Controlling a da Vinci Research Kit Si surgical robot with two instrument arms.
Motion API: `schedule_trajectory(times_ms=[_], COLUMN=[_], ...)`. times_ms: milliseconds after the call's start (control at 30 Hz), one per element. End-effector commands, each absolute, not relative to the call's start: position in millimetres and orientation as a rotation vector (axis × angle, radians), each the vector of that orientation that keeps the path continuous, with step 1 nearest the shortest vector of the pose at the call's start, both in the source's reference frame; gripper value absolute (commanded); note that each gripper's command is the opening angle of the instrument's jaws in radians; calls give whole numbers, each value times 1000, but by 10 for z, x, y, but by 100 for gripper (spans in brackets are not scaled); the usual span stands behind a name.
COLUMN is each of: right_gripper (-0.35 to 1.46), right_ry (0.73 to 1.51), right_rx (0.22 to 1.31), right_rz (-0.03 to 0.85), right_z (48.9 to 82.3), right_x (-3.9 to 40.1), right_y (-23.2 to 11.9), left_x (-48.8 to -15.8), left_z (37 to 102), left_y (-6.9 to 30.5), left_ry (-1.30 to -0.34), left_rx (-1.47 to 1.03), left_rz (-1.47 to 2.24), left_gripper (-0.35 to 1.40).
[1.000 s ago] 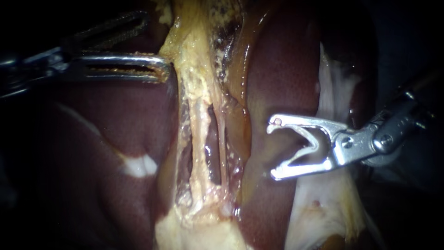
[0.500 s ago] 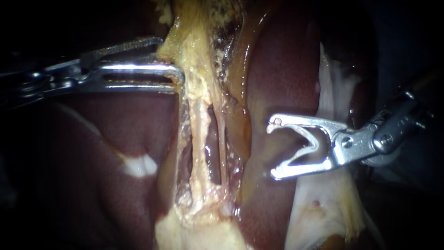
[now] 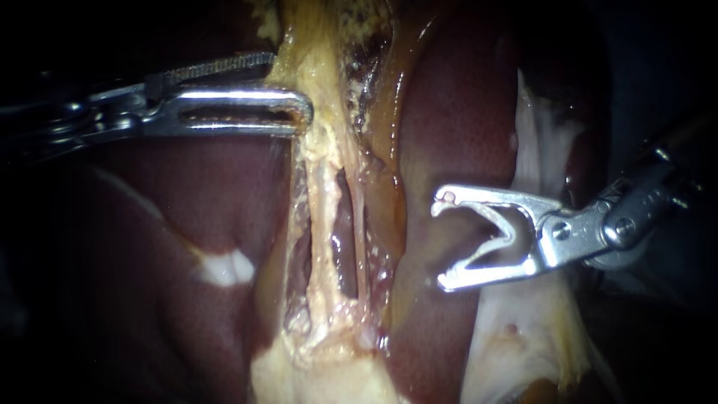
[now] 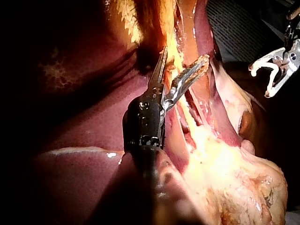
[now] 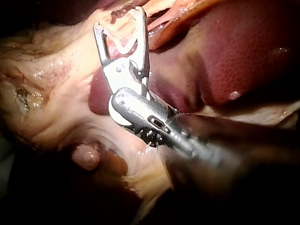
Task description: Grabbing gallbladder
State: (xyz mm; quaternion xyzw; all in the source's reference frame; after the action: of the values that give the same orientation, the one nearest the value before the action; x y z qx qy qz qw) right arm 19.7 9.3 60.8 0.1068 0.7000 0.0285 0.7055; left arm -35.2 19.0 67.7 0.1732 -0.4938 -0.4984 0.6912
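The pale yellow, ragged-surfaced gallbladder [image 3: 318, 52] lies in the cleft between two lobes of the dark red, glossy liver [image 3: 187, 202]. Its long axis follows that cleft, straight up and down the endoscope view. Part-way along the cleft it thins into two narrow pale tubes [image 3: 323, 217] lying side by side. Past them the yellow tissue broadens again.

Your left instrument [image 3: 290, 84] is a slim metal shaft ending in long slotted jaws. It reaches across one liver lobe and meets the gallbladder crosswise, at right angles to that long axis. Its hand is open by a narrow margin. One jaw lies over the face of the yellow tissue and the other reaches the tissue's edge. From the left wrist camera, the same instrument [image 4: 185, 54] has a strip of gallbladder sitting in the V between its jaws. A clear gap shows there, so the tissue is between them and not clamped.

Your right instrument [image 3: 443, 242] has short bright jaws with hooked tips. It hangs over the liver lobe on the far side of the cleft, apart from the gallbladder. Its hand is spread wide and holds an open white V-shaped clip, which the right wrist camera [image 5: 119, 21] also shows.
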Motion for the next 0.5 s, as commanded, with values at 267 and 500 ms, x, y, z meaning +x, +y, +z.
schedule_trajectory(times_ms=[267,500], right_gripper=[55,55], right_ry=[1556,1556], right_rx=[237,237], right_rz=[63,63], right_z=[608,608], right_x=[197,197], right_y=[93,93], left_x=[-335,-327], left_z=[691,688], left_y=[192,192], left_ry=[-1071,-1054], left_rx=[414,423], left_rz=[-1131,-1138], left_gripper=[-35,-35])
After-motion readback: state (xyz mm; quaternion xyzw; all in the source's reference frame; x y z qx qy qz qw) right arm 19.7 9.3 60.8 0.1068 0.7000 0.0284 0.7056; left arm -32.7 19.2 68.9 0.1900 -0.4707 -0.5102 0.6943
